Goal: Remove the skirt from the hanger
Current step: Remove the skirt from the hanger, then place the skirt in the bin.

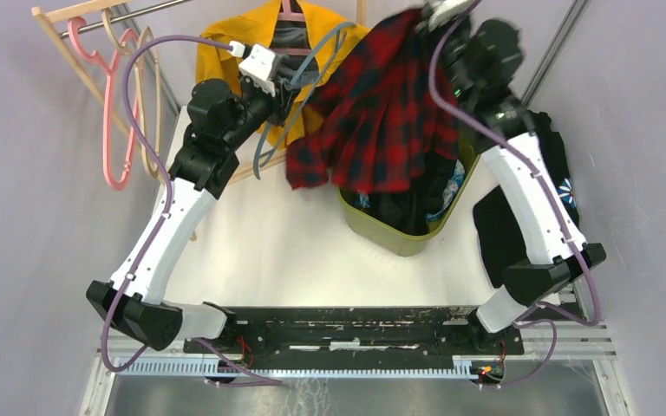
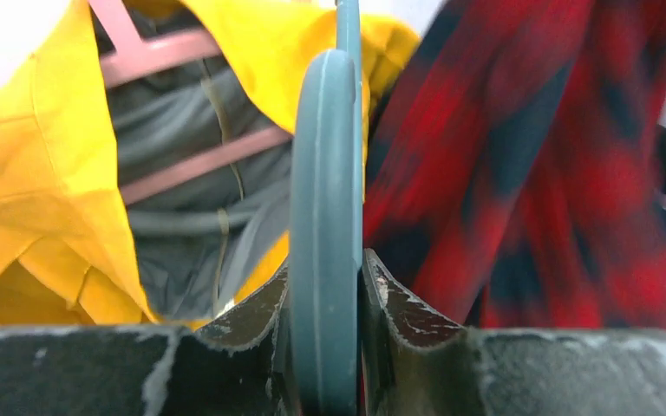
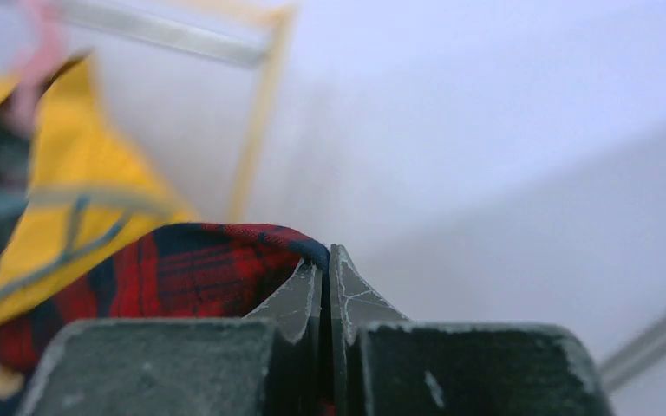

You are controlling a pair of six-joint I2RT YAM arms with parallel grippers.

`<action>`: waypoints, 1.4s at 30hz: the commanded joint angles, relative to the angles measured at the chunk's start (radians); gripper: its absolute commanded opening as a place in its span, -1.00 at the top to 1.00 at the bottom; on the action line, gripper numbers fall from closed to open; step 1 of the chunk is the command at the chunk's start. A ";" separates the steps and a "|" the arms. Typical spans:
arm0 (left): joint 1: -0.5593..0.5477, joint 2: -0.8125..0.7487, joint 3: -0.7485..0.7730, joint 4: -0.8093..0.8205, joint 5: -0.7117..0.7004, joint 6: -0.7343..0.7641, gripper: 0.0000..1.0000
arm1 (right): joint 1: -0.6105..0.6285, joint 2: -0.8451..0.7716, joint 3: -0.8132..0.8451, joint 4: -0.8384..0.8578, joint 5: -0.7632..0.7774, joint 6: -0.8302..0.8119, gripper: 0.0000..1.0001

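The red and dark plaid skirt hangs in the air at the back centre, above the green bin. My right gripper is shut on its upper edge and holds it up. My left gripper is shut on the blue-grey hanger, whose thin arms show beside the skirt. The skirt hangs just to the right of the hanger in the left wrist view. Whether skirt and hanger still touch is hidden.
A yellow garment with a grey lining hangs on a pink hanger behind. A green bin holds dark clothes. Black cloth lies at the right. Empty pink and wooden hangers hang on a rack at the left.
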 commanded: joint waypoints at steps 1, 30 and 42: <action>0.003 -0.088 -0.056 0.001 -0.023 -0.042 0.94 | -0.121 0.021 0.349 0.226 0.140 -0.011 0.99; 0.000 -0.261 -0.220 -0.092 -0.063 -0.016 0.94 | -0.045 -0.393 -0.397 0.034 -0.017 0.548 0.99; -0.035 -0.252 -0.224 -0.110 -0.087 0.011 0.94 | 0.069 -0.417 -0.611 -0.489 0.318 0.711 0.99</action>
